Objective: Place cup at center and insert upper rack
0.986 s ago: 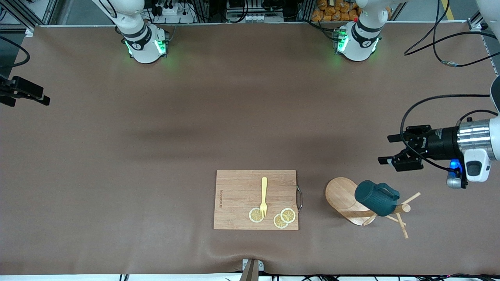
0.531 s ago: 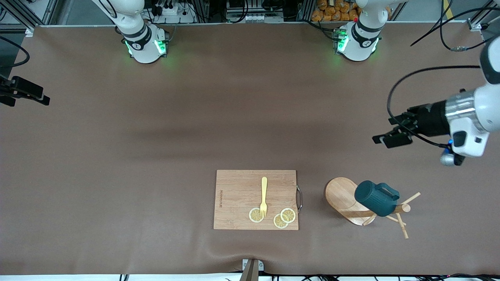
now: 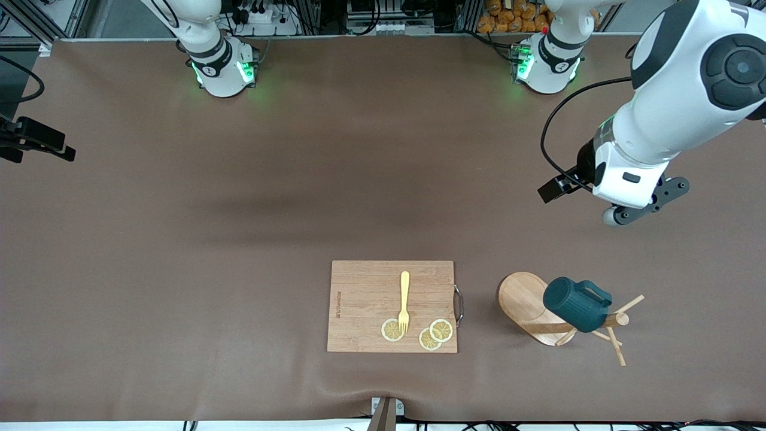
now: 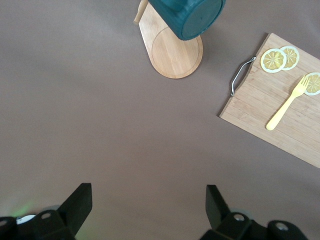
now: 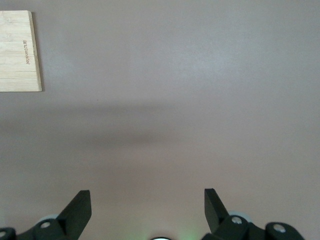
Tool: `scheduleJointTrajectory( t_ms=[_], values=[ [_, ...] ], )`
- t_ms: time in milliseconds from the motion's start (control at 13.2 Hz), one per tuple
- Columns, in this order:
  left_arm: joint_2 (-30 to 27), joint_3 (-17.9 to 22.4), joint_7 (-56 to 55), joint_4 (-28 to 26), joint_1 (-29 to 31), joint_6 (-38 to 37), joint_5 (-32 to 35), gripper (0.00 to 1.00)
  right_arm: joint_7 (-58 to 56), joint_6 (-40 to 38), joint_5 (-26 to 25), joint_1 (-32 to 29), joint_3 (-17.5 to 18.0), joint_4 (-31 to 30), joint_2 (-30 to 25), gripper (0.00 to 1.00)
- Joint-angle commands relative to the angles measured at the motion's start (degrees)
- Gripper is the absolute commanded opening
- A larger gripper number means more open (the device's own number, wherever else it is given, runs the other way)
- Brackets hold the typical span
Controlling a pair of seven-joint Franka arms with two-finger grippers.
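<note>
The dark teal cup (image 3: 576,304) hangs on the light wooden mug tree (image 3: 522,299). The tree stands upright on its base. Both also show in the left wrist view, the cup (image 4: 187,15) over the oval base (image 4: 172,55). My left gripper (image 3: 552,190) hangs open and empty over bare table between its base and the tree; in its wrist view (image 4: 149,187) nothing is between the fingers. My right gripper (image 5: 147,192) is open, empty and waits high over bare table.
A rectangular wooden cutting board (image 3: 365,299) lies beside the tree, toward the right arm's end, with a yellow fork (image 3: 404,299) and lemon slices (image 3: 392,330) on it. Its metal handle (image 3: 459,304) faces the tree. A brown mat (image 3: 239,239) covers the table.
My left arm has swung up and back toward its base, and its open gripper has moved away from the tree. The cup, tree and right arm have not moved.
</note>
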Motion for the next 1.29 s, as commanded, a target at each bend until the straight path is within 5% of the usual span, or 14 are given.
scheduleJointTrajectory(
  t_ms=[0, 607, 835, 1062, 1214],
  values=[
    [-1.3, -0.2, 0.7, 0.4, 0.8, -0.2, 1.3, 1.00, -0.6, -0.4, 0.9, -1.4, 0.6, -0.4, -1.1, 1.00],
    [-4.5, 0.5, 18.3, 0.6, 4.8, -0.2, 1.4, 1.00, -0.6, -0.7, 1.0, -2.0, 0.7, -0.4, -1.1, 1.00],
    [-9.2, 16.1, 29.9, -0.2, -5.6, -0.5, 0.1, 1.00, -0.6, -0.7, 1.0, -2.0, 0.7, -0.4, -1.1, 1.00],
    [-10.8, 26.8, 37.4, -0.4, -12.6, -2.3, -2.1, 1.00, -0.7, -0.8, 1.0, -2.0, 0.7, -0.4, -1.1, 1.00],
    [-13.1, 29.2, 40.8, -3.4, -13.0, -2.1, -3.8, 1.00, -0.7, -0.8, 1.0, -2.0, 0.7, -0.4, -1.1, 1.00]
  ],
)
